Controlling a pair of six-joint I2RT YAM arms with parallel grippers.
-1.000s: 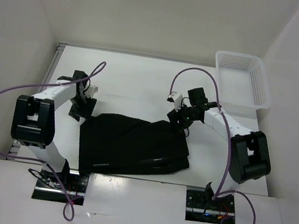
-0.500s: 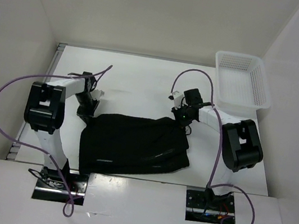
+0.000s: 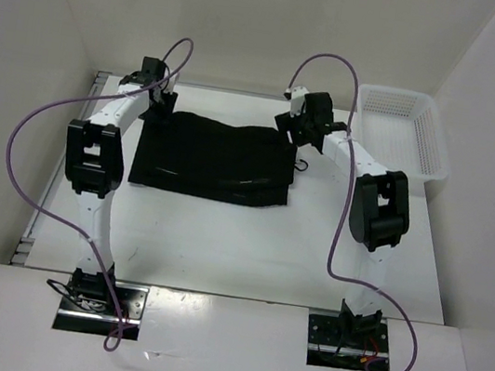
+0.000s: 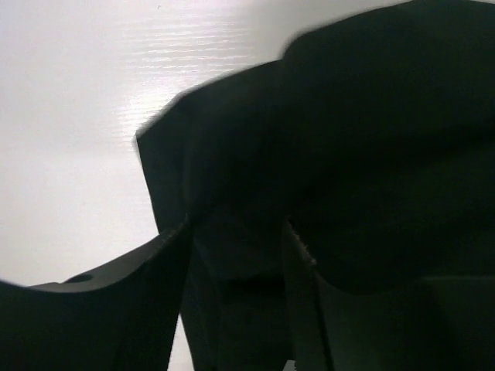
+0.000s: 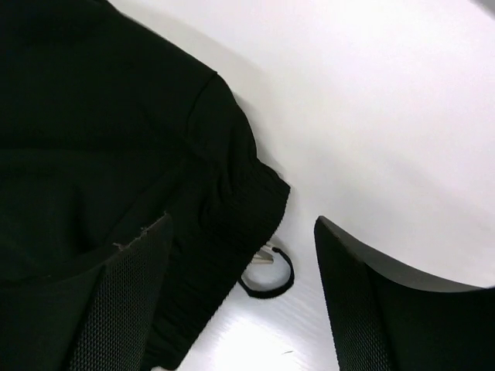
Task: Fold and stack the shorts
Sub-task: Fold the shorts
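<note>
The black shorts [image 3: 214, 157] lie folded and flat on the far half of the white table. My left gripper [image 3: 160, 101] is at their far left corner. In the left wrist view it [image 4: 236, 239] is half open over the black fabric [image 4: 348, 116], which fills the gap between the jaws. My right gripper [image 3: 295, 125] is at the far right corner. In the right wrist view it [image 5: 242, 219] is open, and the ribbed waistband [image 5: 232, 209] lies on the table between the jaws beside the left one. A black cord loop [image 5: 267, 278] pokes out from under the waistband.
A white mesh basket [image 3: 397, 134] stands at the far right corner of the table. White walls close the table at the back and both sides. Purple cables arch over both arms.
Both arms have reached away from their bases and dragged the shorts from the near middle to the far half of the table. The right gripper now stands open over the waistband.
</note>
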